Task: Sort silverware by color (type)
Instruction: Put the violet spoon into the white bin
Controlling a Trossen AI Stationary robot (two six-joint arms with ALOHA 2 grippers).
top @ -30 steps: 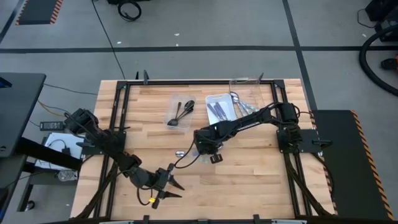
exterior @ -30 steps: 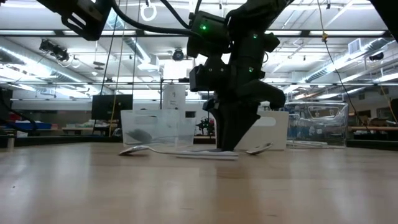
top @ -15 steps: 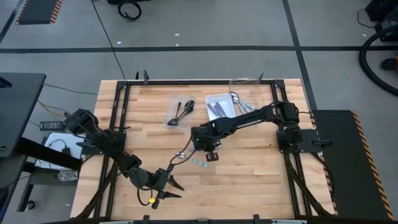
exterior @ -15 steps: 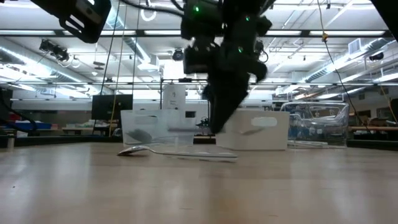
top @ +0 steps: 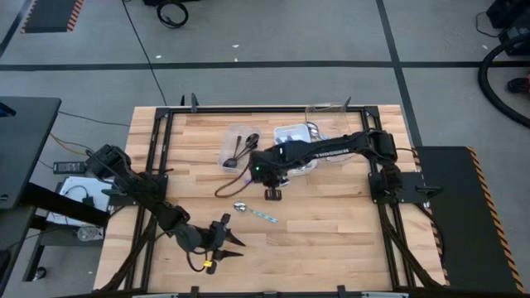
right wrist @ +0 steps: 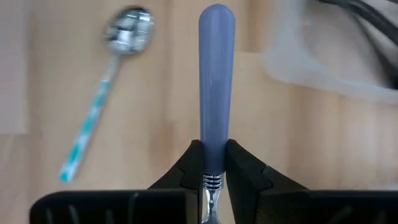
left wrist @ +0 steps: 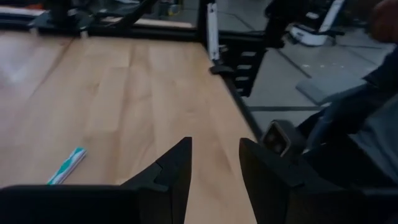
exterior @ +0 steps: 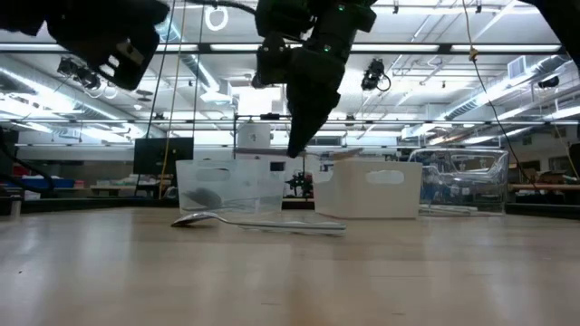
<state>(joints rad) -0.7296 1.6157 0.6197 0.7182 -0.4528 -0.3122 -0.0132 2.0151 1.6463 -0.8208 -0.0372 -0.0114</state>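
My right gripper [top: 267,175] hangs over the table's middle, shut on a purple-handled spoon [right wrist: 215,74]. A spoon with a light blue patterned handle [top: 254,213] lies flat on the wood near it and also shows in the right wrist view [right wrist: 106,93] and the low view [exterior: 258,221]. Dark spoons [top: 242,149] lie in a clear tray, purple-handled ones in a white tray [top: 291,139], and silver ones in the far clear tray [top: 325,131]. My left gripper [top: 225,245] waits open near the table's near edge, left of centre. My right gripper pinches the purple handle at its lower end [right wrist: 214,163], just beside the metal neck, between its two fingers [right wrist: 191,163]. The fingers slant down from above and lie along the spoon. The handle sticks out past the fingertips, and the spoon is lifted clear of the table.
The three trays stand in a row along the far half of the table. Black frame rails [top: 157,157] run along the left and right sides. Bare wood lies between the trays and my left gripper [left wrist: 214,163].
My right gripper has risen from the table with the purple-handled spoon shut in it and moved toward the far edge and slightly left, toward the trays. The blue-handled spoon now lies uncovered on the wood.
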